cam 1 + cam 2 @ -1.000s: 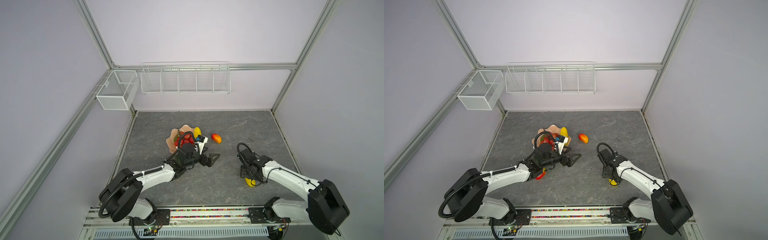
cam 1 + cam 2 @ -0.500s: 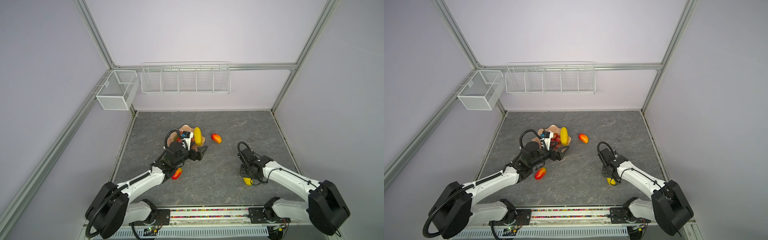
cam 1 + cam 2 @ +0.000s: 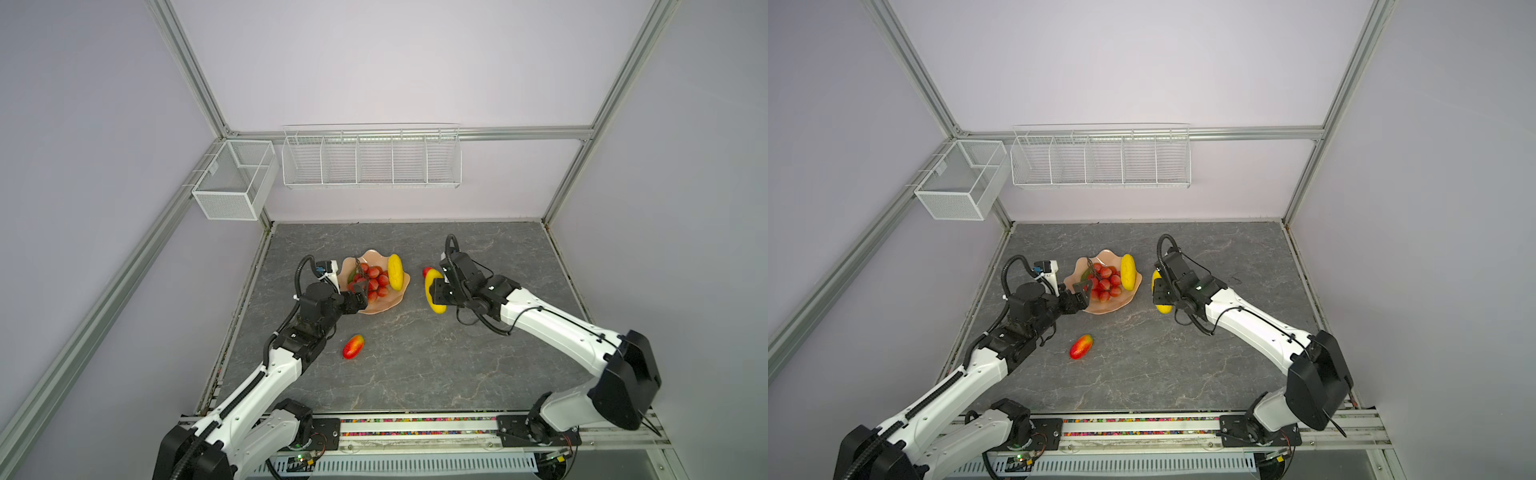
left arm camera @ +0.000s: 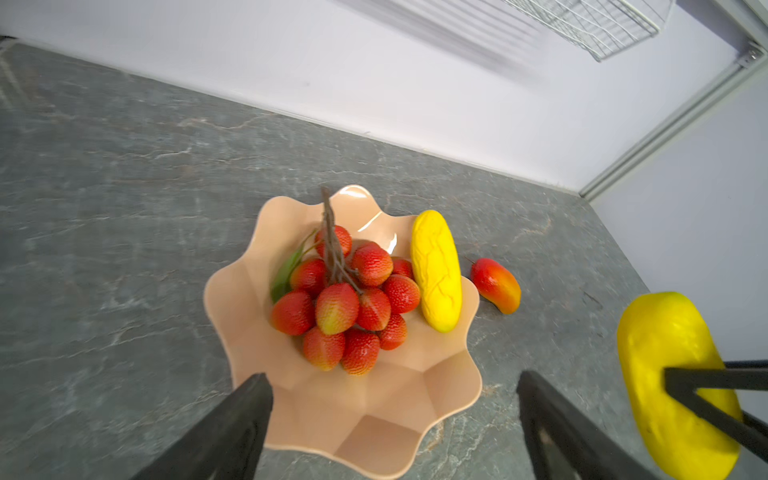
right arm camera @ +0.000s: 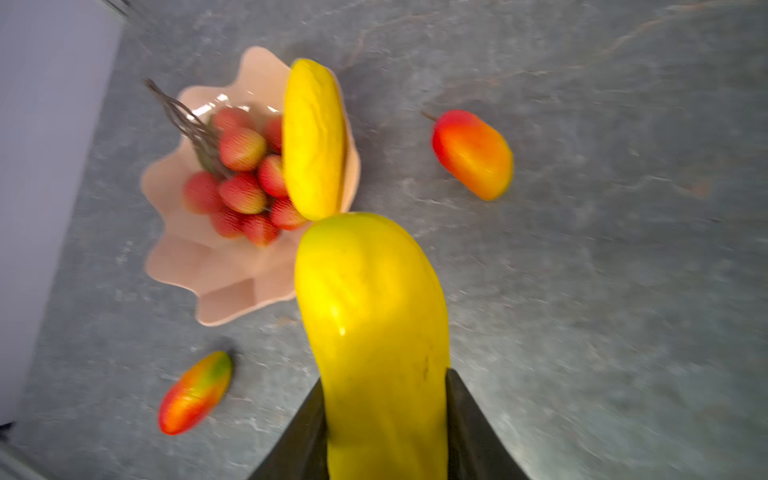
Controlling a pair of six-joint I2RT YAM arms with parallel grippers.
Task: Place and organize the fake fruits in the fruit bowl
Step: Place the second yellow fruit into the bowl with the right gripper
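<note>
Out left of the fruit bowl (image 3: 384, 305), the left tool (image 4: 392, 380) hangs at the bowl's near-left edge, jaws spread wide with nothing between them. Down on the tabletop (image 3: 415, 365), on the near side of the bowl and a little left, lies one red-orange mango (image 3: 353, 346), well clear of the rim.

Into the bowl now: the bunch of red lychees (image 3: 372, 280) sits in the middle, its dark stem pointing to the far rim. One yellow ribbed fruit (image 3: 395, 272) lies along the bowl's right edge, propped on the rim more than down in the hollow.

Right of the bowl, the second mango (image 4: 496, 285) rests on the tabletop. And here's the action: the right tool (image 5: 386, 380) is clamped on the other yellow fruit (image 3: 435, 291), carrying it just right of the bowl.

So this looks like the carry-in of the second yellow fruit. The next move probably calls for bringing it over the bowl's open near side and letting go low, without knocking the propped yellow fruit off the rim. Two mangoes are left after that.

Hard to read: the right wrist view is smeared, the held fruit's lower end is cut off there, and in both top views it nearly hides the second mango. It rides well above the tabletop.
</note>
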